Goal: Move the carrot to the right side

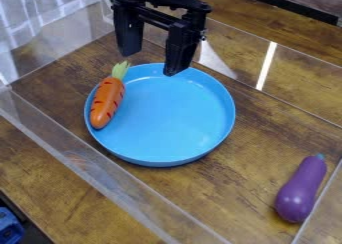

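A small orange carrot (107,99) with a light green leafy top lies along the left rim of a round blue plate (181,128), its tip pointing toward the near left. My black gripper (154,58) hangs over the plate's far edge, pointing down. Its two fingers (179,56) stand apart with nothing between them. The gripper sits just behind and to the right of the carrot's green top, without touching it.
A purple eggplant (301,188) lies on the wooden table at the near right. Clear plastic walls (80,158) fence the work area on the left, front and back right. A tiled wall stands at the far left.
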Tool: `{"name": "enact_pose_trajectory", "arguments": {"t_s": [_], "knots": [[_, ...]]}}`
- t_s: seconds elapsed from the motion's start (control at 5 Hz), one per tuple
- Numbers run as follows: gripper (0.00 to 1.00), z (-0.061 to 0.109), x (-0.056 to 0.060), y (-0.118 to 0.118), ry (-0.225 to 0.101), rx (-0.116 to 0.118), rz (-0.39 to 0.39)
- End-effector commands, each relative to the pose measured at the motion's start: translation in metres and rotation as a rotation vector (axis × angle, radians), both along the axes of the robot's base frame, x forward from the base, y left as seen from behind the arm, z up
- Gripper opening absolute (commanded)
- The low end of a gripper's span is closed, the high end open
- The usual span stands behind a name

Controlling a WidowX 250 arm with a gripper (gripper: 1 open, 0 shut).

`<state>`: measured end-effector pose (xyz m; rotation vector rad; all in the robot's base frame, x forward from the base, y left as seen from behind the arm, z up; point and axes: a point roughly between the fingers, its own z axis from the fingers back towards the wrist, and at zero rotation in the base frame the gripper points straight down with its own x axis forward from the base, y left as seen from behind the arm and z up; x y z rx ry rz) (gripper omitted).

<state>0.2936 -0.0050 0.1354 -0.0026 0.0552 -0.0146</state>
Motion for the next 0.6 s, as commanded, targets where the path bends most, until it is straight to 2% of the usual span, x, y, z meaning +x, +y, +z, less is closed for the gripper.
{"name": "enact_pose_trajectory", "arguments": {"t_s": [0.0,0.4], "knots": [[1.00,-0.005,-0.001,0.002,0.011,-0.003,0.008],[1.00,-0.017,-0.008,0.042,0.003,0.012,0.095]]}}
